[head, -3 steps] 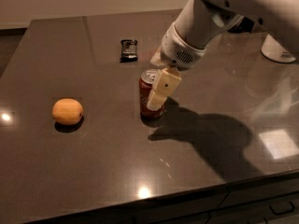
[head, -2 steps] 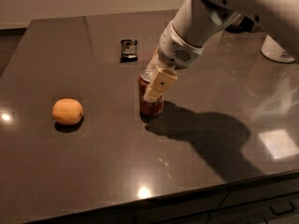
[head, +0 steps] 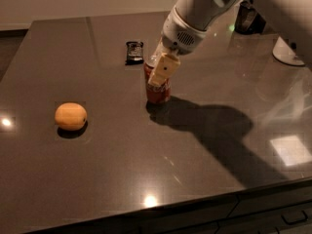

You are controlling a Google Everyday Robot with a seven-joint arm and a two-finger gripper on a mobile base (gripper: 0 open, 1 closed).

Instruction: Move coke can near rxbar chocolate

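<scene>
The coke can (head: 157,87) is red and stands upright in the middle of the dark table, just in front and to the right of the rxbar chocolate (head: 134,51), a flat black bar lying farther back. My gripper (head: 161,70) comes down from the upper right and is shut on the upper part of the can. One pale finger (head: 164,69) shows across the can's front; the other is hidden behind it. I cannot tell if the can's base touches the table.
A round orange fruit (head: 71,116) lies at the left of the table (head: 97,179). A white object (head: 291,52) and a dark object (head: 248,18) stand at the far right. The table's front edge runs along the bottom.
The gripper has closed on the can and carried it a short way back, towards the black bar. The fruit and the bar have not moved.
</scene>
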